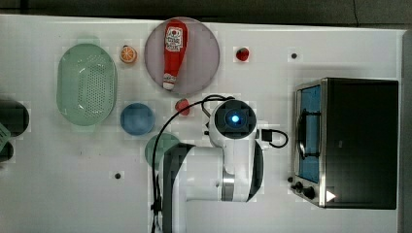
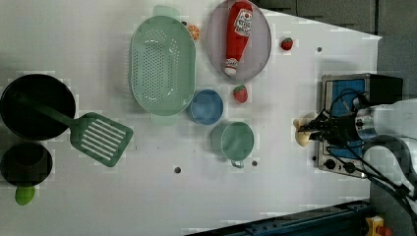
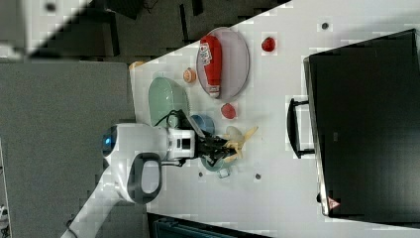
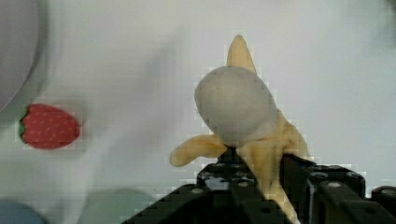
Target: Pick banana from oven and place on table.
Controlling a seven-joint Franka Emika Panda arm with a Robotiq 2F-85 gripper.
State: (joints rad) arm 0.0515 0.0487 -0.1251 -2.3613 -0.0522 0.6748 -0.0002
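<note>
The pale yellow banana (image 4: 238, 112) sticks out from between my gripper's (image 4: 261, 186) black fingers, one peel lobe running down between them. In the right view the banana (image 3: 237, 139) hangs at my gripper (image 3: 223, 146) over the white table (image 3: 277, 198), beside the green cup and well clear of the oven (image 3: 366, 124). In the left view the banana (image 2: 304, 130) is just off the oven's (image 2: 344, 88) front, at my gripper (image 2: 314, 129). Seen in the top view, my arm (image 1: 235, 119) covers it, left of the oven (image 1: 359, 141), whose door is shut.
A green cup (image 1: 163, 148), a blue bowl (image 1: 137, 118) and a red strawberry (image 1: 182, 106) lie close by. Farther off are a green colander (image 1: 86, 83), a ketchup bottle (image 1: 174, 51) on a grey plate (image 1: 209, 53), and a spatula (image 2: 101, 137) by a black pan (image 2: 37, 105).
</note>
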